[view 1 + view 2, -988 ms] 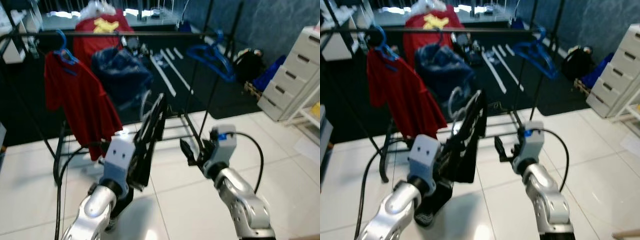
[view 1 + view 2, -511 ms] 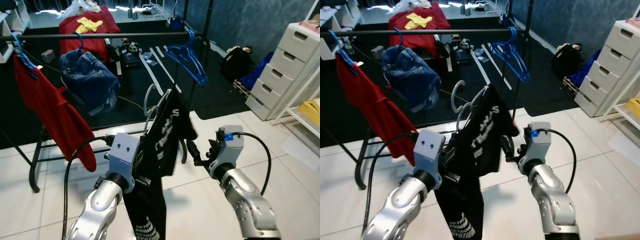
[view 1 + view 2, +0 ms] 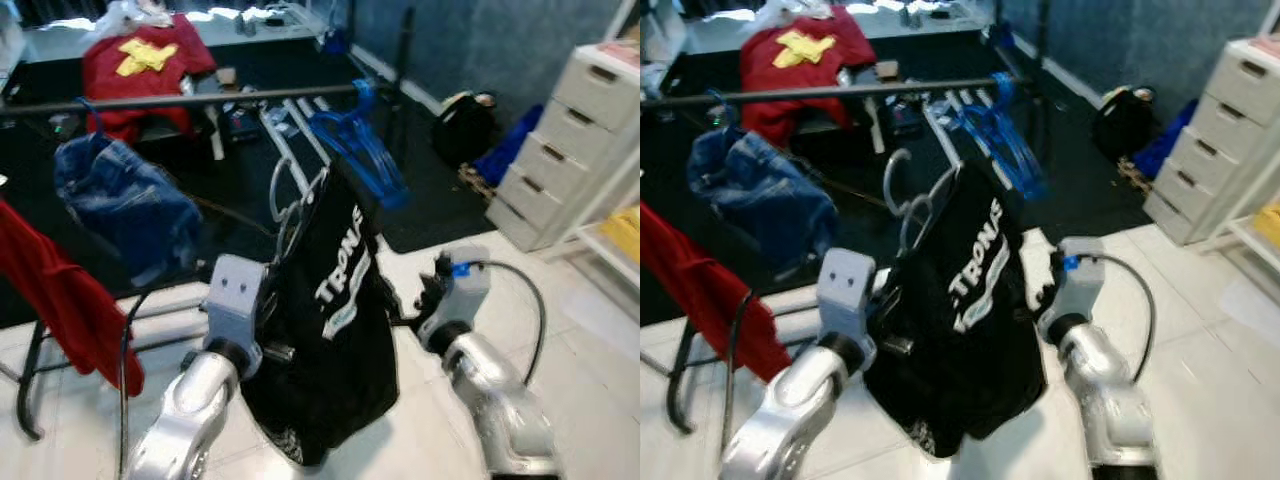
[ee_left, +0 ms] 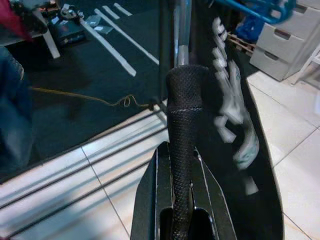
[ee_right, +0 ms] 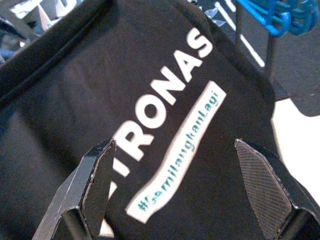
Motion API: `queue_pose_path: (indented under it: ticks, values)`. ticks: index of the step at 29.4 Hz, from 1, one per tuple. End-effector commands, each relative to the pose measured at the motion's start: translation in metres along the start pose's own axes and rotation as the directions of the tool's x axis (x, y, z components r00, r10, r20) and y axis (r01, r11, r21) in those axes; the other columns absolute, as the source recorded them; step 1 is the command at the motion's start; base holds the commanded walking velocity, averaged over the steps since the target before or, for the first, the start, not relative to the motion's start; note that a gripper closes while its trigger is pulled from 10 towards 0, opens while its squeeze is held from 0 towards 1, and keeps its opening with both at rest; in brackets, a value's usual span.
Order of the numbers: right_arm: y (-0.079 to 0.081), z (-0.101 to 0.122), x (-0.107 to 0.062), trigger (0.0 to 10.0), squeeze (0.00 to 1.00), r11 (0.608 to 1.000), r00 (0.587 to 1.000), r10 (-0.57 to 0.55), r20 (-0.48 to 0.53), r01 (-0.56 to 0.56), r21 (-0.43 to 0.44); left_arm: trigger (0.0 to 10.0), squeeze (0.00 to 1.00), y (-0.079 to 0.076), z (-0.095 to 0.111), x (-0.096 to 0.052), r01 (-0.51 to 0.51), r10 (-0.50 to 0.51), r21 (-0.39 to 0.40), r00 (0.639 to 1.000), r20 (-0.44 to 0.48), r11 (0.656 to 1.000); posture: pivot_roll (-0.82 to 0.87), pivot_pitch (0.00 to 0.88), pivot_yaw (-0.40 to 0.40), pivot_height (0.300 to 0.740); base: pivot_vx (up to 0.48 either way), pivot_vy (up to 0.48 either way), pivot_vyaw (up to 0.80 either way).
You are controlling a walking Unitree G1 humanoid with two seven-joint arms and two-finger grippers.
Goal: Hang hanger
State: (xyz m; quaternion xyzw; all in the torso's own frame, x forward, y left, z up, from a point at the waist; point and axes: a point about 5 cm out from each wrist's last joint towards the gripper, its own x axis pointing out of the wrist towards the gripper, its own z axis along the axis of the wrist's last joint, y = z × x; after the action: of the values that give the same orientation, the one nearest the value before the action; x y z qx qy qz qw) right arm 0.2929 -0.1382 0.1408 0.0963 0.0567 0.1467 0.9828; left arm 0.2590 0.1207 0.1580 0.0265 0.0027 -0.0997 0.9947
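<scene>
We grip the hanger point(image 3: 290, 205) in our left tool point(image 4: 182, 165), clamped tight, carrying the black shirt point(image 3: 335, 340) toward the rail point(image 3: 190, 99) — right tool point(image 5: 185, 200) gapes wide beside the cloth.

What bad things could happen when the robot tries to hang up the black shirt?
The hanger's hook sits below the rail, so it may bump the rail or miss it on the way up.

The left gripper looks shut on the hanger, while the right gripper is open beside the black shirt. With one hold, the shirt could swing or slip off.

The blue hangers hang close by, so the hook could tangle with them.
</scene>
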Motion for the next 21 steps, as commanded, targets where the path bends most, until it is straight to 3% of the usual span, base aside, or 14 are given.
queue_pose_path:
  ticks: [1, 5, 15, 21]
  values:
    - [-0.009, 0.001, -0.005, 10.0, 0.0, 0.999, 0.999, -0.033, 0.004, 0.033, -0.011, 10.0, 0.0, -0.004, 0.004, 0.0, 0.013, -0.013, 0.002, 1.0, 0.015, 1.0, -0.1, 0.11, -0.034, 0.74, 0.458, 0.0, 0.0]
    - [-0.003, 0.002, -0.005, 10.0, 0.0, 0.999, 1.0, 0.011, 0.013, -0.01, -0.034, 10.0, 0.0, -0.001, 0.006, 0.002, -0.002, 0.002, 0.0, 1.0, 0.016, 1.0, -0.1, 0.112, -0.035, 0.74, 0.45, 0.0, 0.77]
    - [-0.002, 0.002, -0.005, 10.0, 0.0, 1.0, 1.0, 0.018, 0.01, -0.018, -0.017, 10.0, 0.0, 0.005, 0.008, 0.003, -0.063, 0.063, -0.007, 0.998, 0.006, 0.998, -0.11, 0.112, -0.031, 0.74, 0.452, 0.0, 0.0]
    - [-0.002, 0.002, -0.005, 10.0, 0.0, 1.0, 1.0, 0.018, 0.008, -0.018, -0.014, 10.0, 0.0, 0.011, 0.006, 0.002, -0.126, 0.126, -0.038, 0.992, 0.003, 0.991, -0.11, 0.112, -0.029, 0.74, 0.0, 0.0, 0.0]
